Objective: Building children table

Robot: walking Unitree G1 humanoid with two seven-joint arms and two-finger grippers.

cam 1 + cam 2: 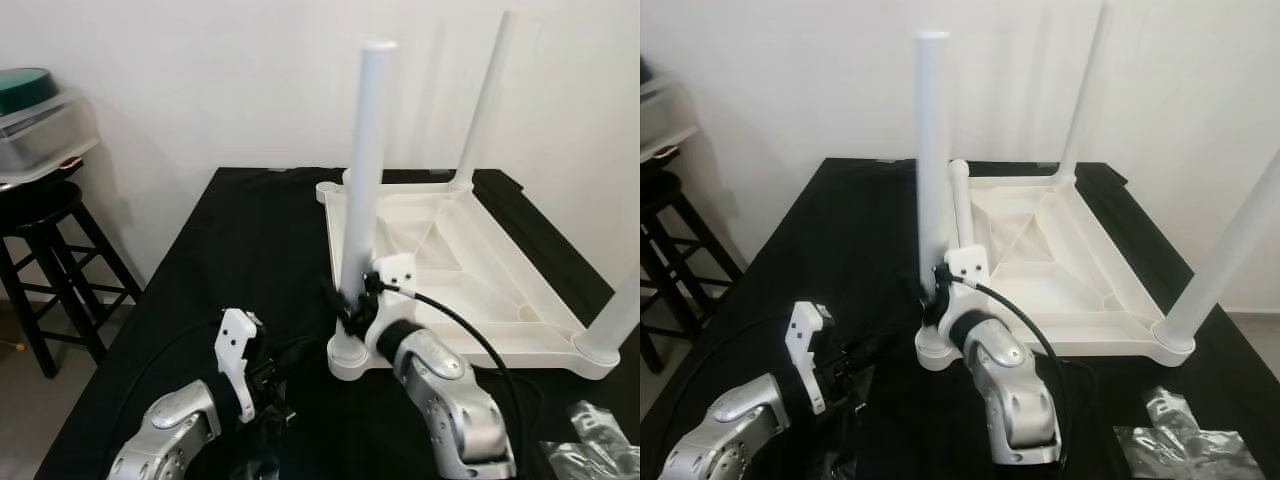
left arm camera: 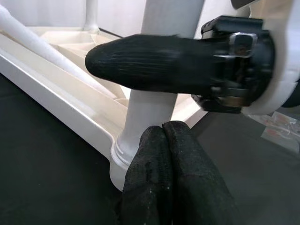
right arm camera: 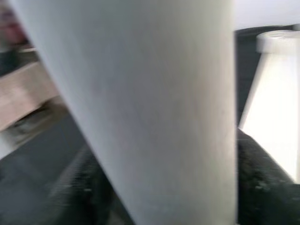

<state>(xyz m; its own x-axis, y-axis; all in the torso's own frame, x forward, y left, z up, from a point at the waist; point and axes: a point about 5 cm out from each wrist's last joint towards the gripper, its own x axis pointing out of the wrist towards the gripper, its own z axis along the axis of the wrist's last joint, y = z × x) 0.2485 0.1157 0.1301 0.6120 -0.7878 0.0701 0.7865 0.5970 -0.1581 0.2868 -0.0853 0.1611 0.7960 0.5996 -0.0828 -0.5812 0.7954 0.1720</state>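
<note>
A white children's tabletop (image 1: pixel 500 345) lies upside down on the black table. Three white legs stand in its corners: near left (image 1: pixel 365 160), far right (image 1: pixel 485 100) and near right (image 1: pixel 620 320). A further leg (image 1: pixel 960 205) lies inside the tabletop along its left edge. My right gripper (image 1: pixel 350 300) is shut on the near-left leg low down, just above its socket; in the right wrist view that leg (image 3: pixel 140 108) sits between the black fingers (image 3: pixel 262 178). My left gripper (image 2: pixel 163 129) is shut on nothing and points at that socket from the near left, a little apart from it.
Clear plastic bags (image 1: pixel 590 440) lie at the table's near right corner. A black stool (image 1: pixel 40 215) with a plastic container (image 1: pixel 35 130) on it stands off the left edge. A white wall runs behind the table.
</note>
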